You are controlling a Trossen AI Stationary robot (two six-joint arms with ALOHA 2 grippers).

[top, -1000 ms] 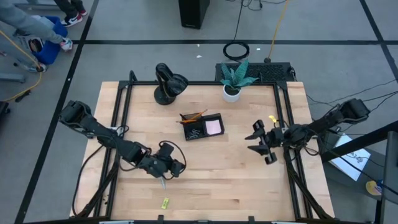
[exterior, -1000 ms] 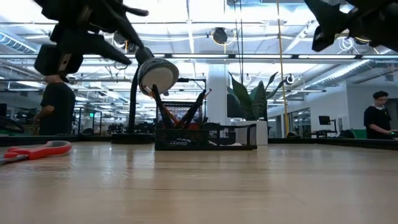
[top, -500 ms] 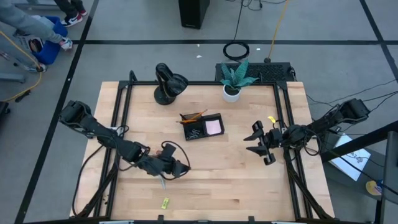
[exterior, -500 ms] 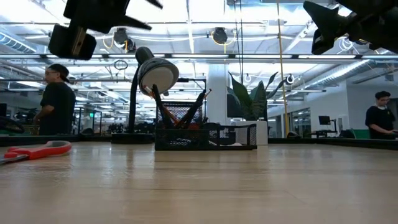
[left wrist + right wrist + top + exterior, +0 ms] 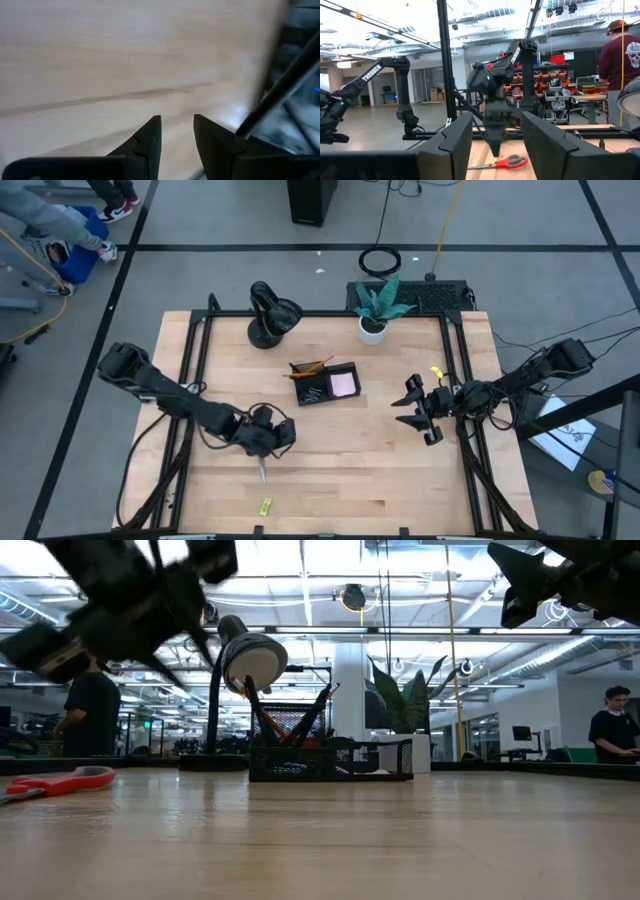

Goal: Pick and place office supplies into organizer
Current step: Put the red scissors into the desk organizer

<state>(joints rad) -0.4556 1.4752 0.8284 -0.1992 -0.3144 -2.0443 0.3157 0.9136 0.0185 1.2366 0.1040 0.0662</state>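
Note:
The red-handled scissors (image 5: pixel 262 471) lie flat on the table near its front left, also seen in the low view (image 5: pixel 62 782) and the right wrist view (image 5: pixel 501 162). My left gripper (image 5: pixel 268 434) hovers just above and behind them, open, with only bare wood between its fingers (image 5: pixel 176 131). The black organizer (image 5: pixel 323 383) stands mid-table with orange pencils (image 5: pixel 312 367) and a pink sticky-note pad (image 5: pixel 343 384) in it. A small yellow-green piece (image 5: pixel 266 506) lies near the front edge. My right gripper (image 5: pixel 418 408) waits open, raised at the table's right.
A black lamp (image 5: pixel 270 312) and a white plant pot (image 5: pixel 372 329) stand along the far edge. Black frame rails (image 5: pixel 196 380) run along the table's left and right sides. People stand in the room beyond the table.
My left gripper has rolled about its own axis while staying over the scissors, and has edged a little toward the far edge. The scissors have stayed where they were.

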